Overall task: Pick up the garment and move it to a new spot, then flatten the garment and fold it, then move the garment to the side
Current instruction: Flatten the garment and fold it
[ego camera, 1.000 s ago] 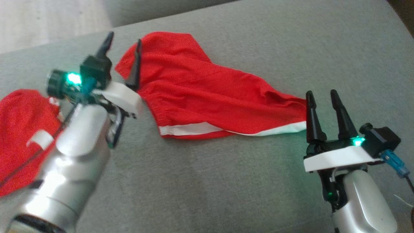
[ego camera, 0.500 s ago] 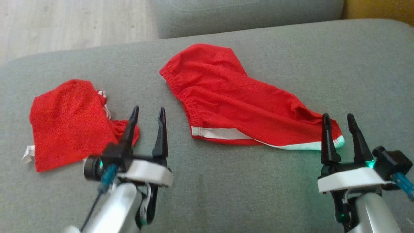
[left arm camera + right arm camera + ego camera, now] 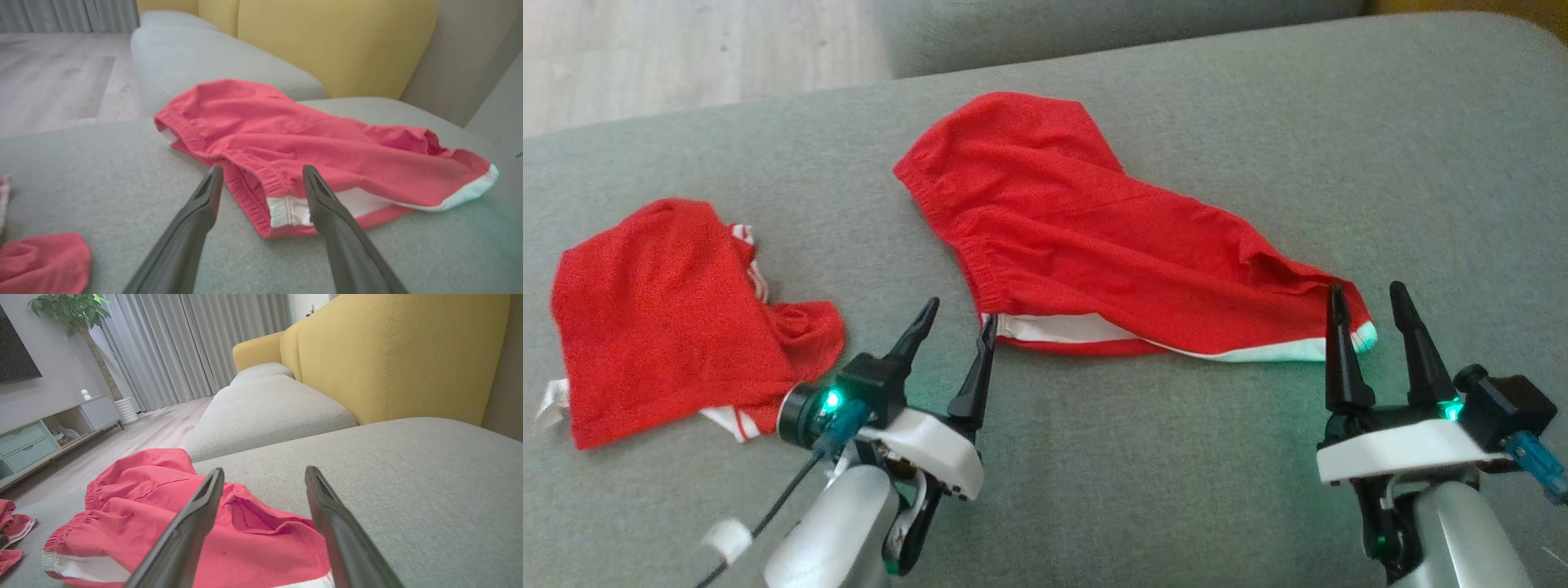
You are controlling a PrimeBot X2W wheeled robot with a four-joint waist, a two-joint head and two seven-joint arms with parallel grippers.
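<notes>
The garment (image 3: 1094, 237) is a pair of red shorts with white trim, lying crumpled on the grey sofa seat (image 3: 1143, 490). Its elastic waistband is on the left and its leg hem on the right. My left gripper (image 3: 961, 312) stands open just short of the waistband's near white-striped corner. In the left wrist view, that gripper (image 3: 262, 168) frames this corner of the garment (image 3: 306, 139) without touching it. At the hem end my right gripper (image 3: 1365, 287) is also open. In the right wrist view, the gripper (image 3: 264, 469) has the garment (image 3: 163, 514) under its left finger.
A second red garment (image 3: 662, 310) lies bunched on the seat to the left of my left arm. Yellow backrest cushions (image 3: 388, 355) rise behind the seat. The cushion's far-left edge drops to a wooden floor (image 3: 686, 49). Another grey seat (image 3: 265, 408) adjoins.
The head camera has shifted. My left arm came down from beside the waistband's far end and now points at its near corner. The right gripper stays at the hem.
</notes>
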